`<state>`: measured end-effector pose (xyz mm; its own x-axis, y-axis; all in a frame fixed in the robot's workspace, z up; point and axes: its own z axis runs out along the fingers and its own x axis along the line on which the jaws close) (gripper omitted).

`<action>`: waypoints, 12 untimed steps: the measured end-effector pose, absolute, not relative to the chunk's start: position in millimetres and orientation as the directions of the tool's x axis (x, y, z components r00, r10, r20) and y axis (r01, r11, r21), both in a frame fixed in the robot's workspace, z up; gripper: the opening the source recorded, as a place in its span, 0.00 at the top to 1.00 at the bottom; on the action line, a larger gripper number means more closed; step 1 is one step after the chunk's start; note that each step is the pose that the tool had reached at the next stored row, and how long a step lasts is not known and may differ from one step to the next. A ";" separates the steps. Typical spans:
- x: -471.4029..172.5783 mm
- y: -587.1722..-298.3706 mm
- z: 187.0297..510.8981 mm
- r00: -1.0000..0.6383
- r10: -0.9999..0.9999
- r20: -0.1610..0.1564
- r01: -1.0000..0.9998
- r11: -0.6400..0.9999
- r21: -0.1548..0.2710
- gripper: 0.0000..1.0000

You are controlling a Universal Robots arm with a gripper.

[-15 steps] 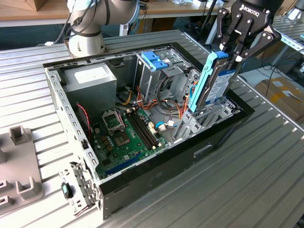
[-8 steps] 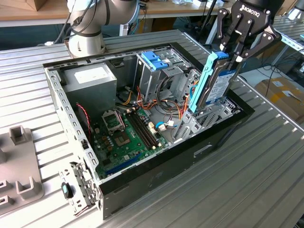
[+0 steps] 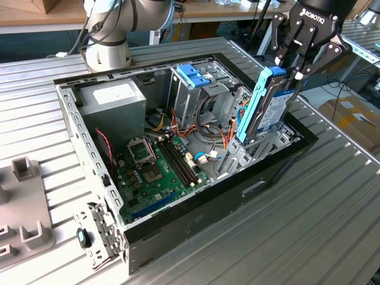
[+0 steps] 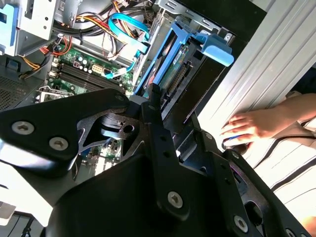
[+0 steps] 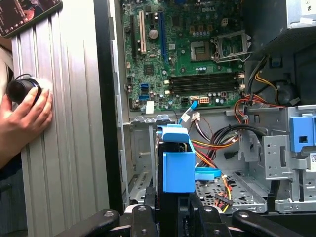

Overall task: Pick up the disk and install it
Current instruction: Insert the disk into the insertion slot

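Gripper point(image 3: 289, 69) clamped on top edge of disk point(image 3: 270, 110). The disk is upright, its lower end dipping into the computer case point(image 3: 196, 221) at the exterior view's right end. Probably rigid, heavyish and shock-sensitive, with slick metal faces. Best held by the blue carrier rail point(image 3: 253, 105) edges.

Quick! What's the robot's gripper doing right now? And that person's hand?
Gripper: shut on the disk, holding it upright in the computer case.
Person's hand: on the table, resting on a small black round thing.
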<state>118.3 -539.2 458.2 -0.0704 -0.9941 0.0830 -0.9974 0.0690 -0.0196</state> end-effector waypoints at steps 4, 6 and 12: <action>116.7 -539.3 457.8 -0.070 -0.994 0.082 -0.997 0.069 -0.020 0.65; 115.8 -539.3 457.9 -0.070 -0.994 0.082 -0.997 0.069 -0.020 0.65; 115.7 -539.3 459.9 -0.070 -0.994 0.083 -0.997 0.069 -0.020 0.65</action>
<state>115.7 -539.3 459.9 -0.0704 -0.9941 0.0826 -0.9974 0.0690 -0.0198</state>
